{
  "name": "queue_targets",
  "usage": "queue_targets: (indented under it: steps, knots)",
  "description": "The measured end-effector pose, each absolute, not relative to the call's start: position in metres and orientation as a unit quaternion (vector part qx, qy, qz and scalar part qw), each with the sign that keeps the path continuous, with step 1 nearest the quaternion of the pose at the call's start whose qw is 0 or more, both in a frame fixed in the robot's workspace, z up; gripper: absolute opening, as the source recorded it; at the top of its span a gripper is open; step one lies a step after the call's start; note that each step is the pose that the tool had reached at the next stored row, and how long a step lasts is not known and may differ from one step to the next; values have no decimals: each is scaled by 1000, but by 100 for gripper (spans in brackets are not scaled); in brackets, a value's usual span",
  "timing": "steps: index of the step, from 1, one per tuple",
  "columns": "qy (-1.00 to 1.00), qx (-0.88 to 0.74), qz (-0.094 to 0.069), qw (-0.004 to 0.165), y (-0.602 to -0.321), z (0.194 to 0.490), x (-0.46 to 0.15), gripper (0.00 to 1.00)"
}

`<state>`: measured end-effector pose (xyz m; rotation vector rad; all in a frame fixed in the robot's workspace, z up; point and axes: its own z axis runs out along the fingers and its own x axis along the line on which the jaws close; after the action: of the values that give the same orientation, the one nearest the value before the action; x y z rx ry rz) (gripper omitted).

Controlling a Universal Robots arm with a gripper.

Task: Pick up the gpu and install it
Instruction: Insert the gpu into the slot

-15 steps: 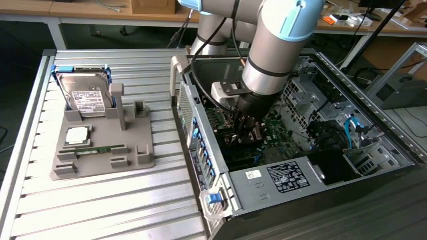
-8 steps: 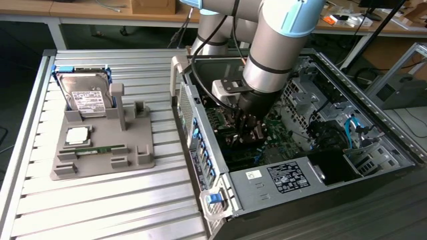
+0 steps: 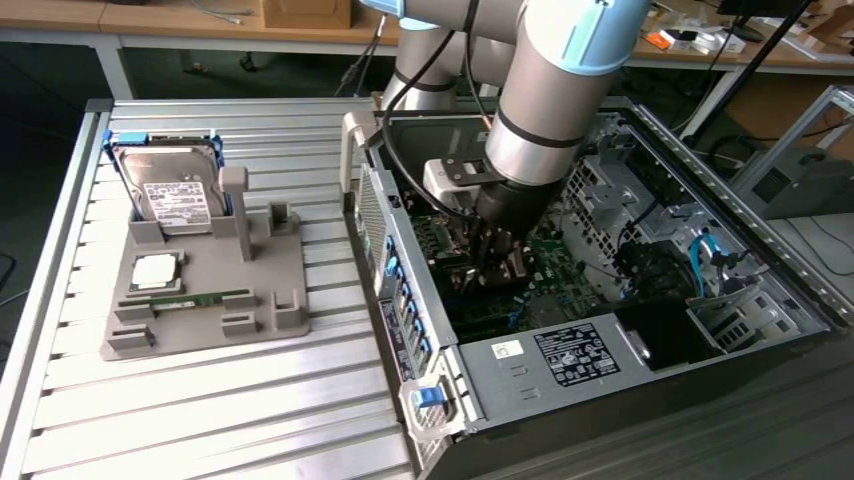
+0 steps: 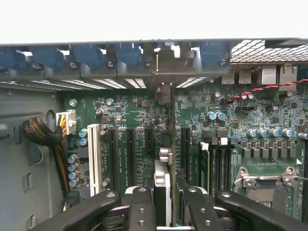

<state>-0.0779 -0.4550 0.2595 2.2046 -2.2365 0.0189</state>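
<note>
On the exterior view's left, a grey fixture [image 3: 200, 290] carries the hard drive [image 3: 171, 190]. To its right, inside the open computer case [image 3: 747, 300], the gripper [image 4: 163, 197] is clamped on the gpu [image 4: 166, 139], held edge-on, upright over the green motherboard [image 4: 130, 120] among its slots.
</note>
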Motion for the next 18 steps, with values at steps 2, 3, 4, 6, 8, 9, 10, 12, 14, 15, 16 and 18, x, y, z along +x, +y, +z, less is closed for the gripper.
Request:
queue_targets:
  steps: [2,3,4,6,8,9,10,12,14,15,16,18]
  knots:
    - [-712,702,3,-2,-455,259,-78,28]
    - [-712,702,1,-5,-455,259,-78,28]
    - [-712,702,-3,-9,-455,259,-78,28]
    - [-712,702,-7,-13,-455,259,-78,28]
    - [-712,702,-8,-13,-455,259,-78,28]
    - [-712,702,-8,-13,-455,259,-78,28]
    - [-712,702,-8,-13,-455,259,-78,28]
    - [-712,702,-8,-13,-455,259,-80,28]
    - [-712,702,-8,-13,-455,259,-81,28]
    - [-712,702,-8,-13,-455,259,-81,28]
    - [-712,702,-8,-13,-455,259,-81,28]
    - [-712,702,-8,-13,-455,259,-81,28]
